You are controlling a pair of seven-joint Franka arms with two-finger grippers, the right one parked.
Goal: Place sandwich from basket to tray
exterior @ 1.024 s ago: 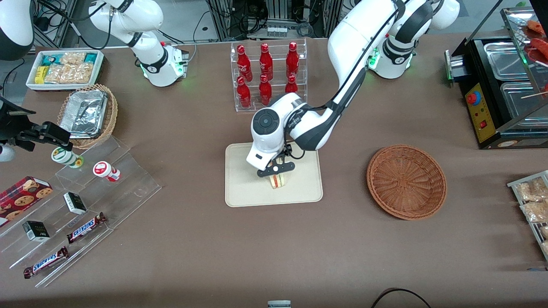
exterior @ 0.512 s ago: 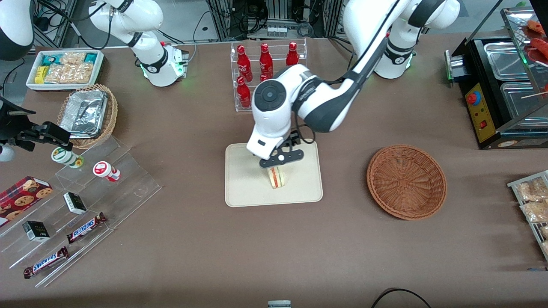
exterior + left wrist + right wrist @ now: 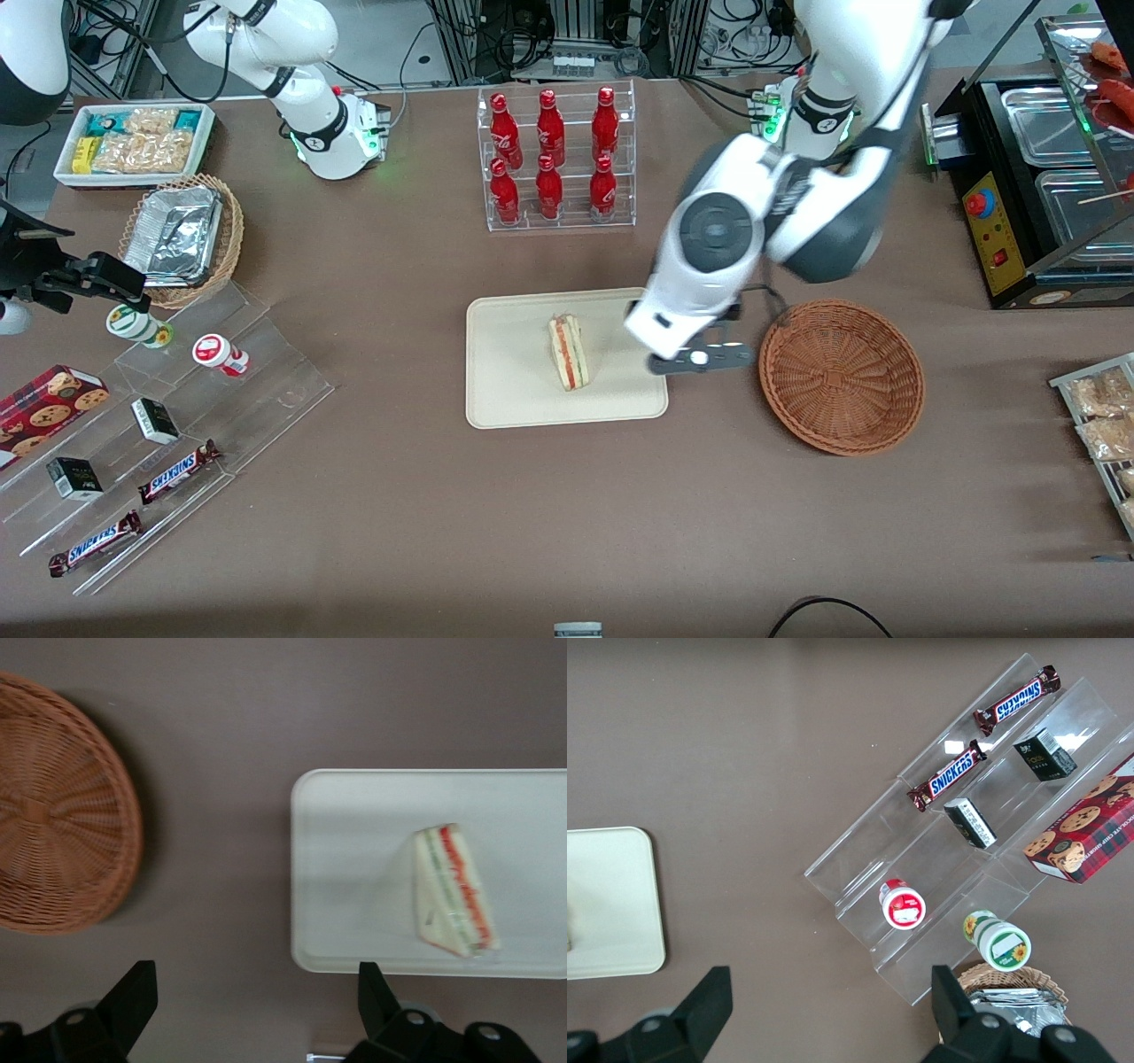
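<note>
The sandwich (image 3: 568, 352) (image 3: 454, 889), a pale wedge with red and green filling, lies on the cream tray (image 3: 505, 390) (image 3: 354, 868) with nothing touching it. The round reddish-brown basket (image 3: 842, 376) (image 3: 53, 824) stands beside the tray toward the working arm's end, and nothing shows inside it. My gripper (image 3: 700, 360) (image 3: 257, 1001) hangs open and holding nothing above the bare table between the tray's edge and the basket.
A clear rack of red bottles (image 3: 554, 159) stands farther from the front camera than the tray. A tan wicker basket with foil trays (image 3: 182, 235) and clear steps with snack bars (image 3: 168, 416) sit toward the parked arm's end. A black appliance (image 3: 1036, 186) stands at the working arm's end.
My gripper has let go of the sandwich, risen, and swung off the tray toward the basket. The sandwich now lies free on the tray.
</note>
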